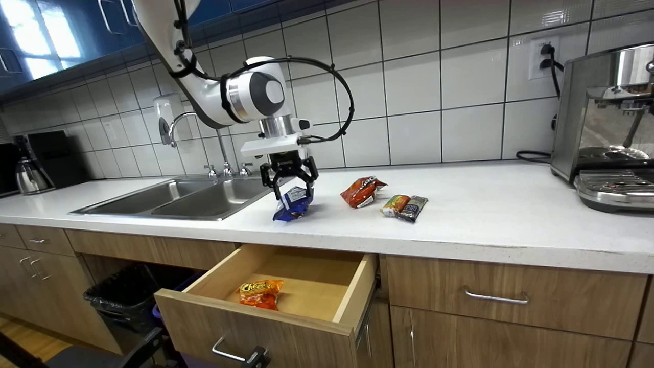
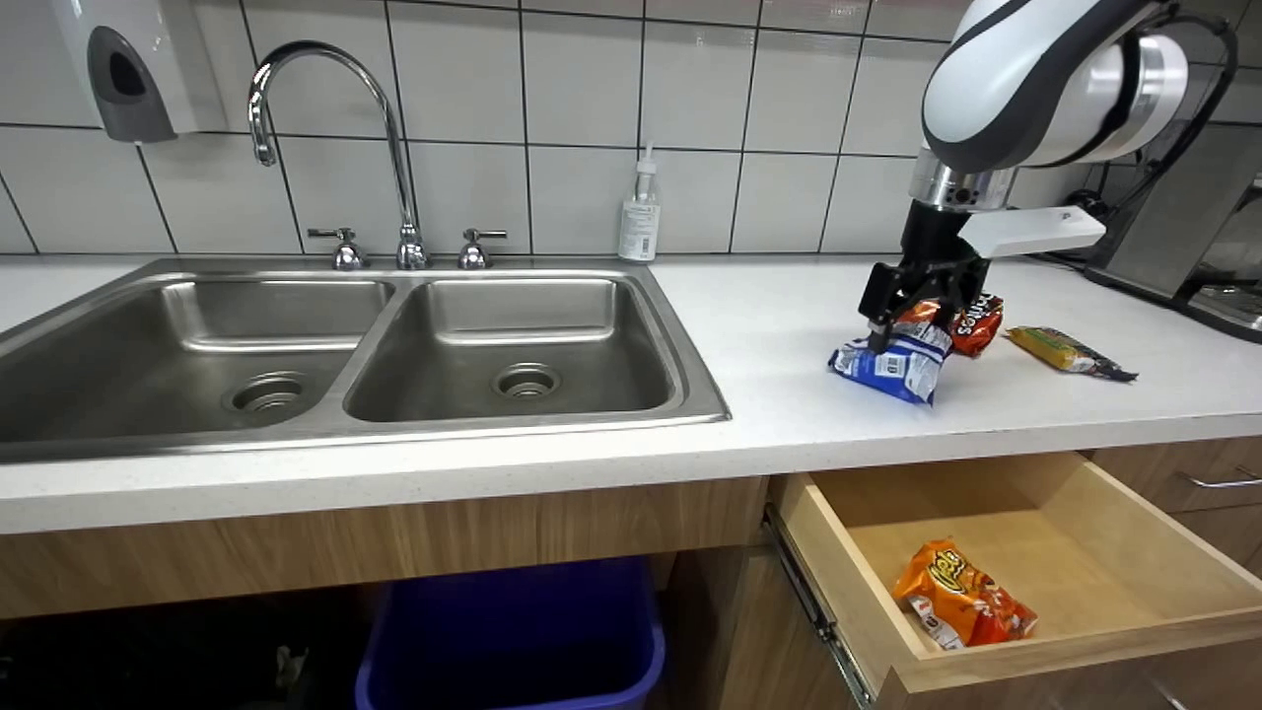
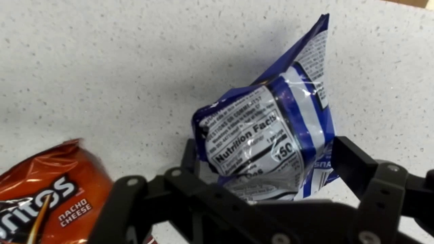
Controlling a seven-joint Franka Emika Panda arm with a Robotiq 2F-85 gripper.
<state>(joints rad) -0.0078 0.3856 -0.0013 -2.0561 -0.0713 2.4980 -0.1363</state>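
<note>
My gripper [image 1: 294, 194] is over the counter, open around a blue snack bag [image 1: 293, 208]. In the wrist view the two black fingers [image 3: 266, 154] are open on opposite sides of the blue bag [image 3: 257, 135], which is between them with its nutrition label facing the camera. The bag is tilted and crumpled; I cannot tell whether its lower edge touches the counter. A red Doritos bag [image 1: 361, 192] lies close by and shows in the wrist view [image 3: 54, 196]. In an exterior view the gripper [image 2: 912, 333] partly hides it.
Two small snack packs, orange-yellow [image 1: 395, 205] and black [image 1: 413, 208], lie beside the Doritos. An open drawer [image 1: 352, 296] below holds an orange Cheetos bag [image 1: 260, 294]. A double sink [image 2: 705, 394], soap bottle [image 2: 640, 219] and coffee machine [image 1: 592, 128] stand around.
</note>
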